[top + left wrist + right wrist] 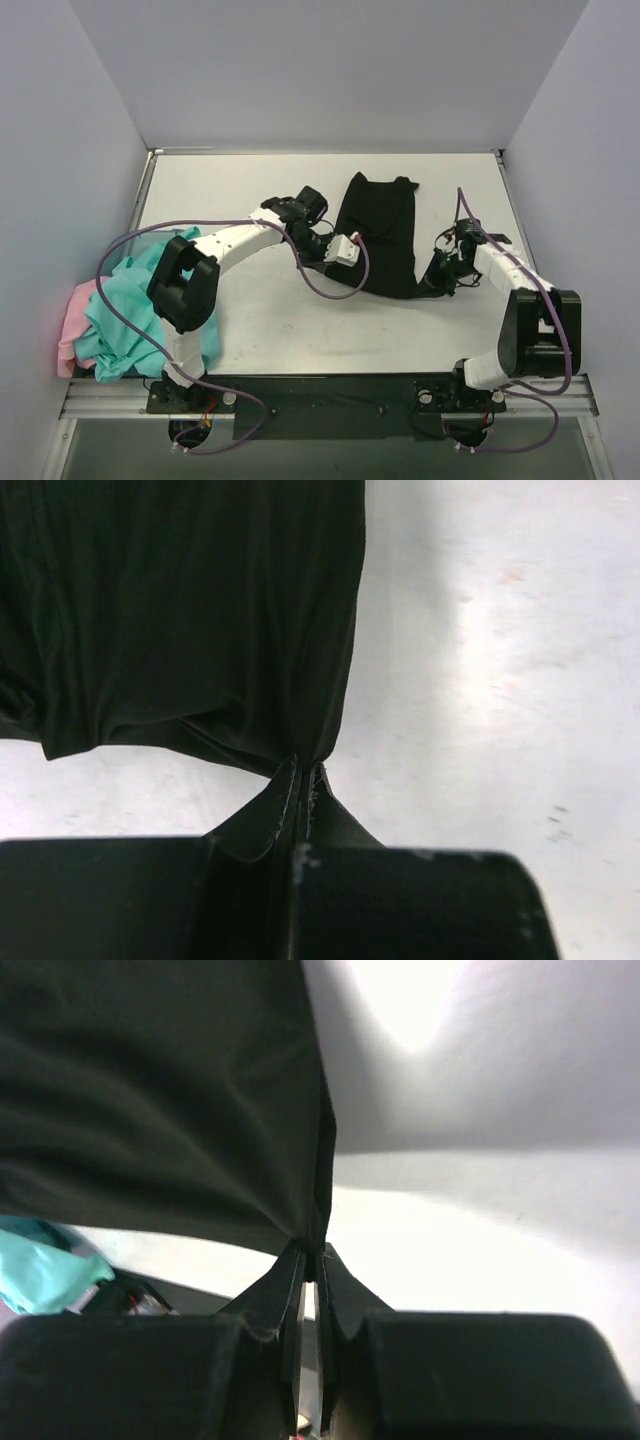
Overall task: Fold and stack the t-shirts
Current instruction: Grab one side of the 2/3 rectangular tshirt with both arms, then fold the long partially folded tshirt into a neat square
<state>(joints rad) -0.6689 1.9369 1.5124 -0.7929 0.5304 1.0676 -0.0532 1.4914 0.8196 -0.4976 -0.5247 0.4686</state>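
Left, right jaws clamped on black tee (pixel 384 235) corners

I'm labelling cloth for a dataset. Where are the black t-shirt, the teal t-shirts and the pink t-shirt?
black t-shirt (pixel 385 235), top external view, middle of its body.
teal t-shirts (pixel 125 325), top external view, middle of the heap.
pink t-shirt (pixel 72 325), top external view, exposed left part.

I can read no text, label, brand or number in any of my three views; the black t-shirt (pixel 385 230) and the tabletop (pixel 270 330) show me nothing legible.
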